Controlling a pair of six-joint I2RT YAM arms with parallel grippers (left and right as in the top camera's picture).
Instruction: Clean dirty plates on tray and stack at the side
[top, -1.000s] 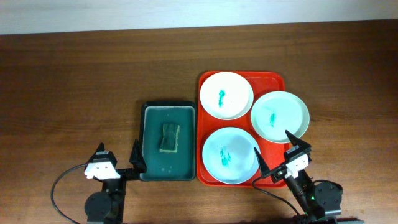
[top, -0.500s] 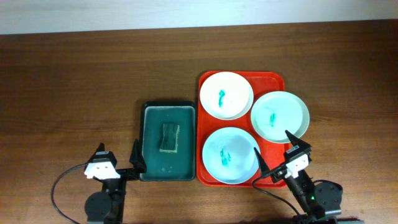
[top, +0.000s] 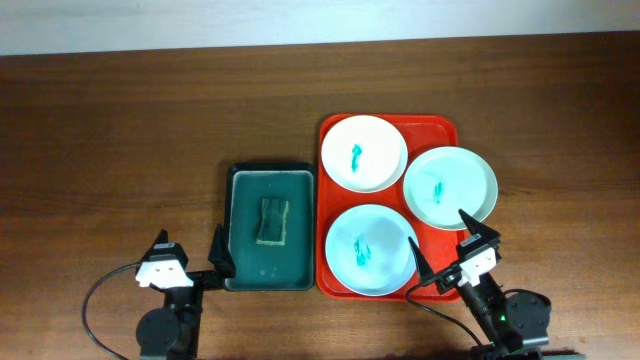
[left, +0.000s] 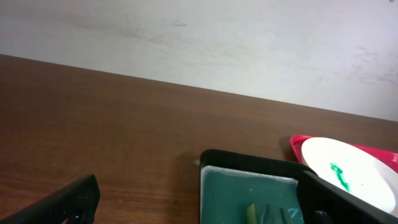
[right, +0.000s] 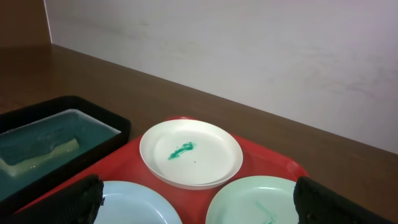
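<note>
No movement; left hand (top: 189, 237) and right hand (top: 437, 228) spread empty, three teal-smeared plates (top: 364, 152) on red tray (top: 441, 126).

The left gripper (left: 199, 190) has its jaws spread wide over the wooden table (left: 112, 118). Ahead sits the dark green tray (left: 249, 165). To its right, a white plate (left: 345, 171) with a teal smear rests on the red tray (left: 296, 144).

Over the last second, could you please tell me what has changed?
Nothing visibly changed. The left hand and right hand remain open and empty; the white round plate, pale green plate and pale blue plate lie smeared on the large red rectangular plastic tray.
</note>
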